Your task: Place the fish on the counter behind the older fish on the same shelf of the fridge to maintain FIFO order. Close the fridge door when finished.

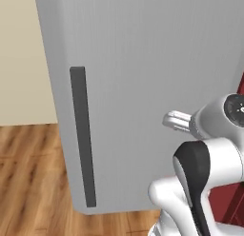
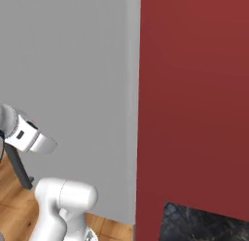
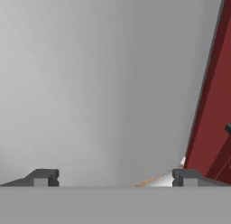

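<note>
The grey fridge door [image 1: 143,87] filled the scene, its long dark bar handle [image 1: 83,135] running vertically at the left above the wooden floor [image 1: 28,182]. A red cabinet panel [image 2: 194,99] stood just right of it, over a corner of black counter [image 2: 204,225]. The tool [image 3: 115,177] faced the door with jaws spread wide, holding nothing.

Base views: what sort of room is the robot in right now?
Most likely a kitchen. A tall grey fridge door with a long dark bar handle stands right in front of the arm, a dark red cabinet panel stands beside it, and a corner of black marbled counter shows low down. The floor is wood.
</note>
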Tool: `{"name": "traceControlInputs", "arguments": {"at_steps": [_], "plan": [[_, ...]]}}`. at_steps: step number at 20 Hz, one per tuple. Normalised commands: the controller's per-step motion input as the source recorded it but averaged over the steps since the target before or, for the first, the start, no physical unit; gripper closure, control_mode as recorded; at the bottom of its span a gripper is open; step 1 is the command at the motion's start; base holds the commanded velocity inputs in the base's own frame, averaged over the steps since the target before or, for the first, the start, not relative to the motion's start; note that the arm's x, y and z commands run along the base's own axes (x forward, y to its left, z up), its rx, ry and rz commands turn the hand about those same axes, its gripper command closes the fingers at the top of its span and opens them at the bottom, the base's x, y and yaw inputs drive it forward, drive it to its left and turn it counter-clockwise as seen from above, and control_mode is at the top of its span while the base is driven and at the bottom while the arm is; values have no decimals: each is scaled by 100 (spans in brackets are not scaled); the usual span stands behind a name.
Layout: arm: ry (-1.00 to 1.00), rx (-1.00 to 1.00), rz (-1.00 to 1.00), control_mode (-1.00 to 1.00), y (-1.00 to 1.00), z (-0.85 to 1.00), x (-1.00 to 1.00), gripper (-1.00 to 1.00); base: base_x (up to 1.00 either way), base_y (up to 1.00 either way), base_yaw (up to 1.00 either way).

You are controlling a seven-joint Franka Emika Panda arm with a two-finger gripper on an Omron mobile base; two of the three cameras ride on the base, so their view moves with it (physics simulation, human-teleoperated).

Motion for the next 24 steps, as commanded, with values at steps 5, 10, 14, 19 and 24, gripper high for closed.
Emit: {"name": "traceControlInputs", "arguments": {"at_steps": [5, 10, 14, 19, 24], "plan": [[-2, 0, 3, -100, -4, -15, 21, -100, 0, 0, 0], [-23, 0, -13, -100, 3, -32, 75, -100, 0, 0, 0], [-27, -1, -24, -100, 8, -31, 68, -100, 0, 0, 0], [-15, 0, -25, -100, 0, -31, 68, -100, 0, 0, 0], [-14, 0, -18, -100, 0, -29, 71, -100, 0, 0, 0]]}}
